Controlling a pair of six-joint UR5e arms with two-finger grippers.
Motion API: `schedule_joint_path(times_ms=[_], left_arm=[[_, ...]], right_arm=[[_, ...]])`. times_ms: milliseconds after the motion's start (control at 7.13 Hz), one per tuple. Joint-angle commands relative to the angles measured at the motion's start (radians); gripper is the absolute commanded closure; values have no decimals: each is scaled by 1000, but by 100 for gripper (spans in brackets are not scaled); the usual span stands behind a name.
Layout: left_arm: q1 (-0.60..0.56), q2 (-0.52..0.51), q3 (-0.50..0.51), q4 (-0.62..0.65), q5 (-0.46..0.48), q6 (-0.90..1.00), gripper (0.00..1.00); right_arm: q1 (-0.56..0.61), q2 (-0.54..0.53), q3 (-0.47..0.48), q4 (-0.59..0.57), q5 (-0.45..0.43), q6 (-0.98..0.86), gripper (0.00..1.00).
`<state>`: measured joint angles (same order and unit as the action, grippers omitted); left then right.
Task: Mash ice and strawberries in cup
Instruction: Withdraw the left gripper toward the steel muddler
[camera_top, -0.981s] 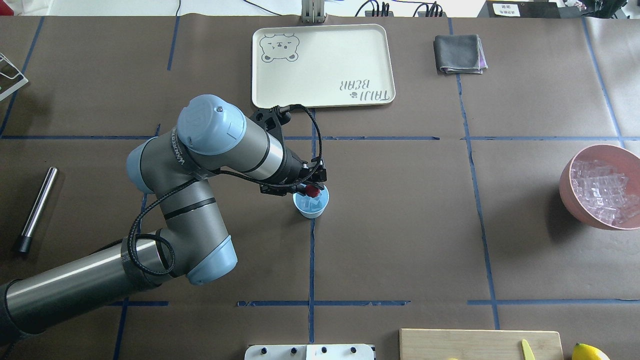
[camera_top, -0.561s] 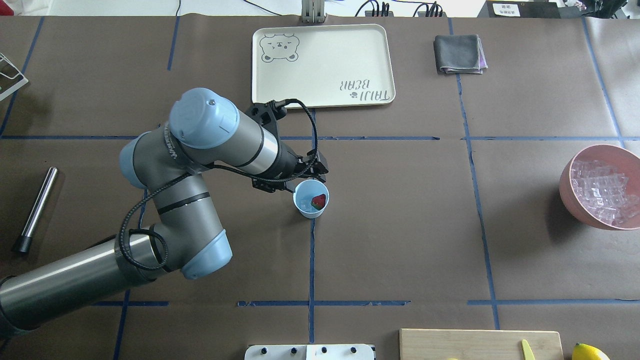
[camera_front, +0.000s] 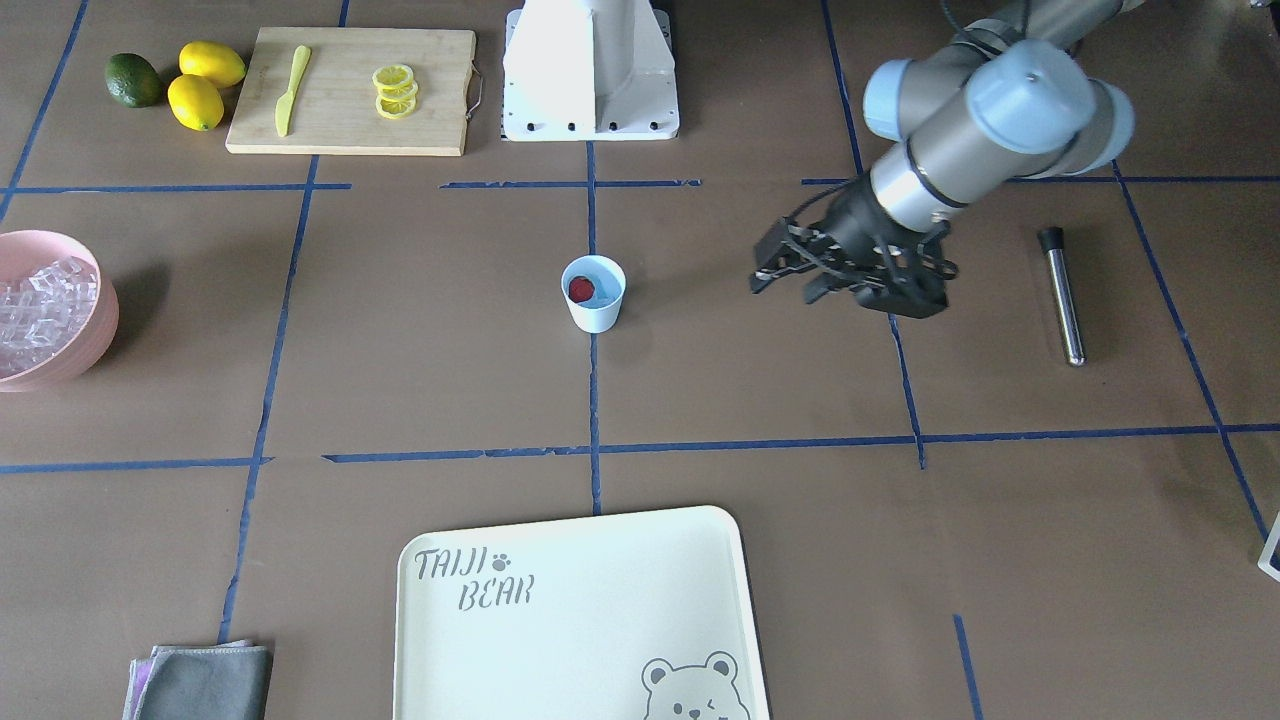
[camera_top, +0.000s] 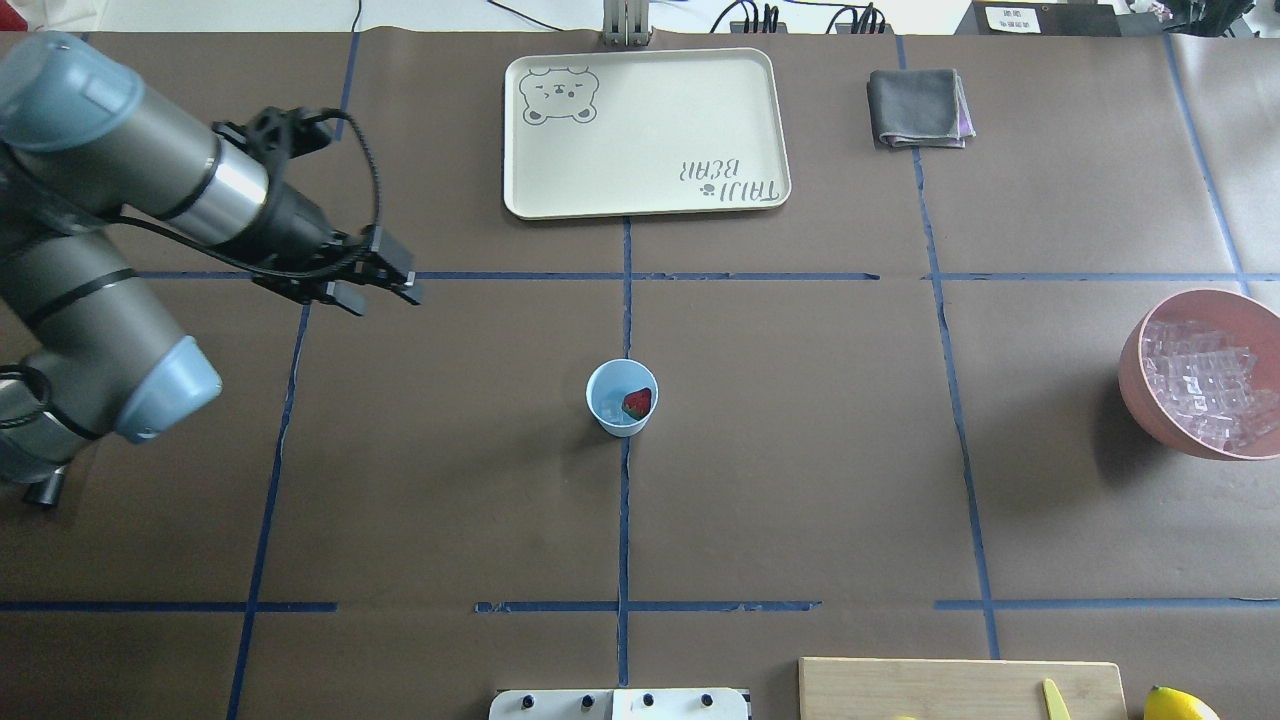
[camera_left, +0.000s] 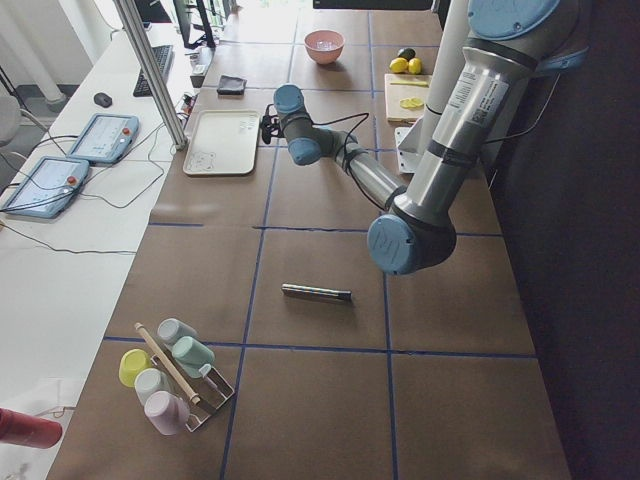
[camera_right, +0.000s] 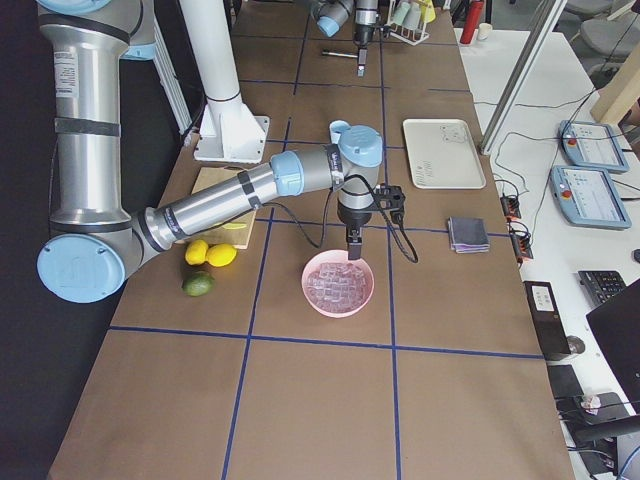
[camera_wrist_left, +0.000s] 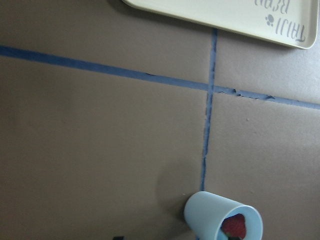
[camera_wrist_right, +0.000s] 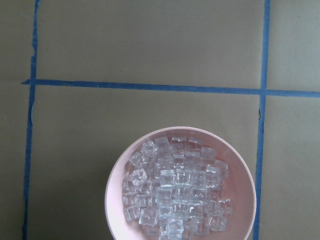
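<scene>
While strawberry (camera_top: 637, 403) lies in cup (camera_top: 599, 392), left gripper (camera_top: 385, 295) hangs well apart, fingers seemingly spread, right gripper (camera_right: 352, 240) too distant to tell

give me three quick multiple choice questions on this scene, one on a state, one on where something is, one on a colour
1. The left gripper is:
A) shut on the strawberry
B) open and empty
C) shut on nothing

2. The strawberry is:
A) held in the left gripper
B) beside the cup
C) inside the cup

3. The bowl holding the ice cubes is:
A) pink
B) green
C) black

Answers:
1 B, its jaws stand apart with nothing between them.
2 C, the red berry shows inside the cup's mouth in both table views.
3 A, its rim and wall are pink.
</scene>
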<state>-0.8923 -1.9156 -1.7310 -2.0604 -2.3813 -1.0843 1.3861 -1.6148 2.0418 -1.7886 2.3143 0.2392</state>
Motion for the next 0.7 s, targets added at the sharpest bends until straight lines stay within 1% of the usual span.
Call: schedule_joint_path(times_ms=[0,140,280,421,561], left_arm=[[-142,230,7,2,-30,400,24],[-175,287,34,3,-9,529,18],[-195,294,133,-9,3,617,16],[-198,284,187,-1,4,621,13],[-198,277,218,3,5,615,10]], right_arm=[[5,-10,3,0,1,-8,0],[7,-8,3,0,1,-8,0],[5,-8,3,0,-1,-8,0],[7,-8,6,0,1,-8,0],[7,-10,9,-2,1,-6,0]])
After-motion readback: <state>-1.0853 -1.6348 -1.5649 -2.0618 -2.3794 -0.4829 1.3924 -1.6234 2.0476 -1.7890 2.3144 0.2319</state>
